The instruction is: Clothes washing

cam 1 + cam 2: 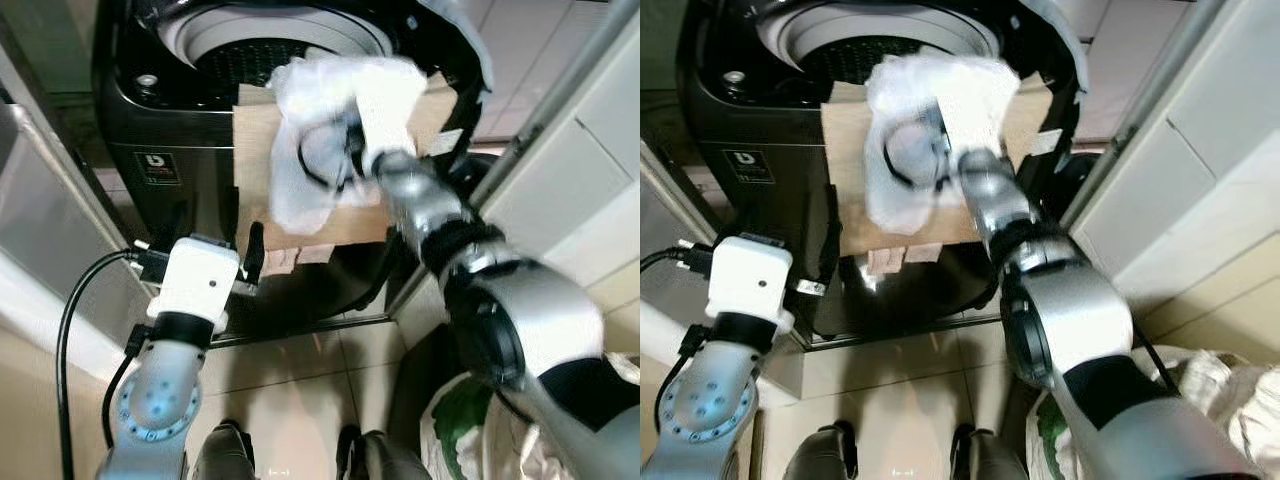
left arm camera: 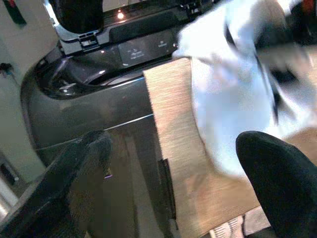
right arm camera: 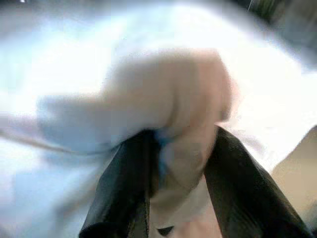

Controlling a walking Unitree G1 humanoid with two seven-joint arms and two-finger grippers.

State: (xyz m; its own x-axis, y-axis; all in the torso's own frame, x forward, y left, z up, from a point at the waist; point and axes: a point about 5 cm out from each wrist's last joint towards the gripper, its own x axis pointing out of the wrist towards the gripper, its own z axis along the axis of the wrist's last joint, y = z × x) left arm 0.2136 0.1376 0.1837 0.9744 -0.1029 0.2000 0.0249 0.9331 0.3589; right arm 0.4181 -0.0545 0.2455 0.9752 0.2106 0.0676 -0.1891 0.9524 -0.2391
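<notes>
Before one dark washing machine [image 1: 200, 130], right gripper [image 3: 173, 163] fingers clamp one white garment [image 1: 330, 130]; left gripper [image 2: 168, 178] gapes empty.

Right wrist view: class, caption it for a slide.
Right gripper pinching a bunched pale white-and-pink cloth between its two black fingers.

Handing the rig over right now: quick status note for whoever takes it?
Right gripper: shut on a bunched white garment, held up over the front edge of the washer.
Left gripper: open, holding nothing, low by the washer's front.
A tan board is at the washer front, under the garment.
Done: garment lifted to the open drum.
Left: drop it into the drum.
</notes>
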